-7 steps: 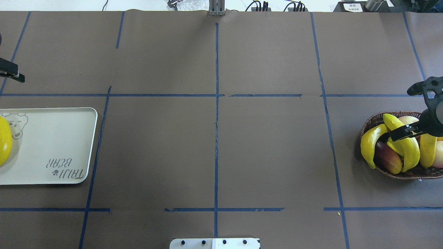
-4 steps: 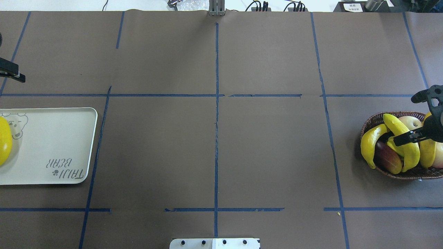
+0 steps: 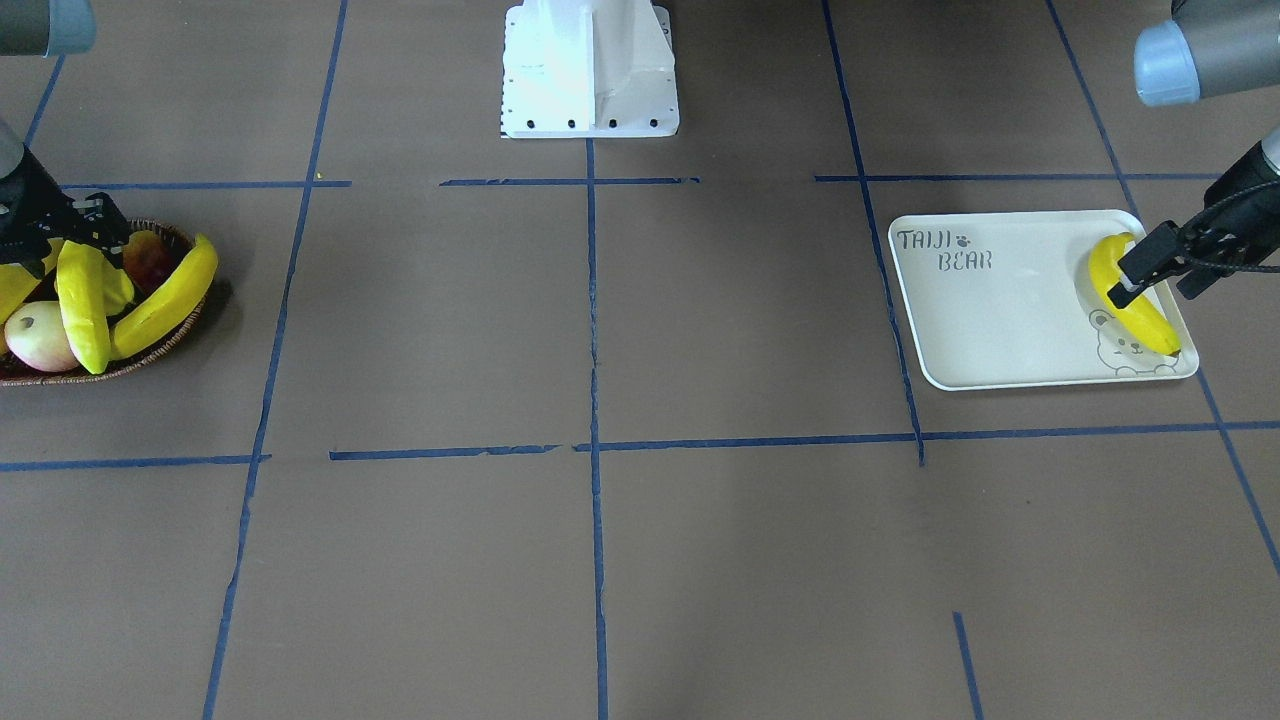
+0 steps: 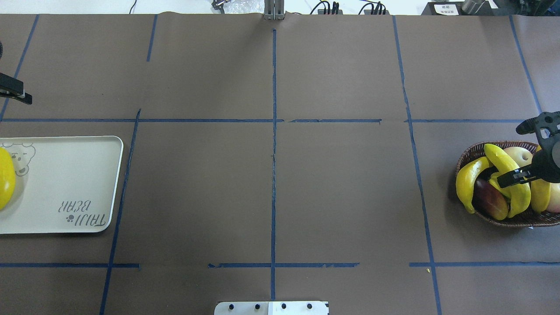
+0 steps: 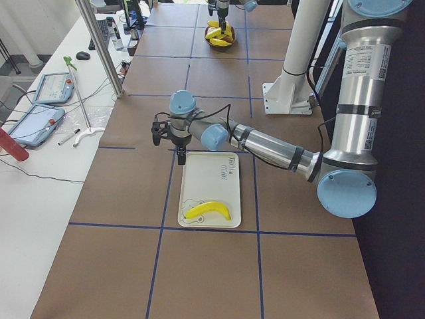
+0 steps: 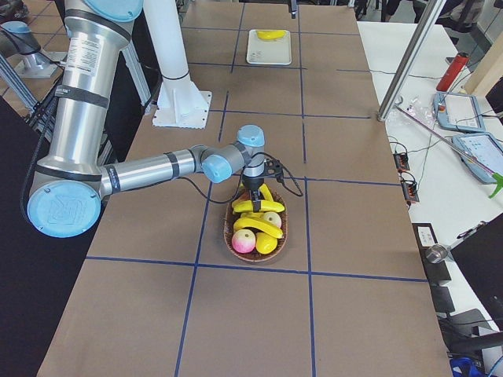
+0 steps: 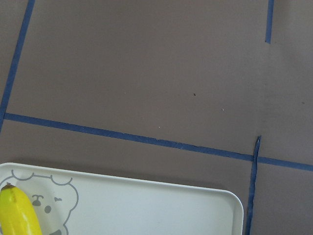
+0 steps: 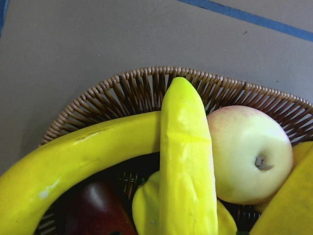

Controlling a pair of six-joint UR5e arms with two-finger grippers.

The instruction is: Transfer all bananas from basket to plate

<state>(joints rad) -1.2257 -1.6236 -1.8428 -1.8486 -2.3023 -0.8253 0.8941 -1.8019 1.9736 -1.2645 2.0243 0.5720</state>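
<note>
One banana (image 3: 1150,322) lies on the plate (image 3: 1000,320) in the front-facing view, at the bear-drawing end on the view's right. Your left gripper (image 3: 1160,282) hangs there with jaws apart, holding nothing; one finger crosses in front of the banana. At far left the basket (image 3: 165,342) holds three more bananas (image 3: 165,295), a pale apple (image 3: 40,345) and a dark red fruit (image 3: 145,255). Your right gripper (image 3: 75,228) sits over the basket's rear side, partly cut off by the frame.

Overhead: the plate is at the left edge, with its banana half out of frame. One left finger shows beyond the plate. At the right edge the right gripper is spread wide over the basket, grasping nothing. One finger lies across the middle banana and the other shows past the far rim.

Left side view: the banana lies across the plate's near end, and the left gripper is raised clear of the plate.

Right side view: the right gripper points straight down at the basket's far side.

Left wrist: you see a plate corner, the bear drawing and a banana tip at the bottom. Above them is the brown table (image 7: 146,73) with blue tape lines (image 7: 122,136).

Right wrist: one banana runs up the middle, over another that curves left. The pale apple touches its right side, with the wicker rim behind.
</note>
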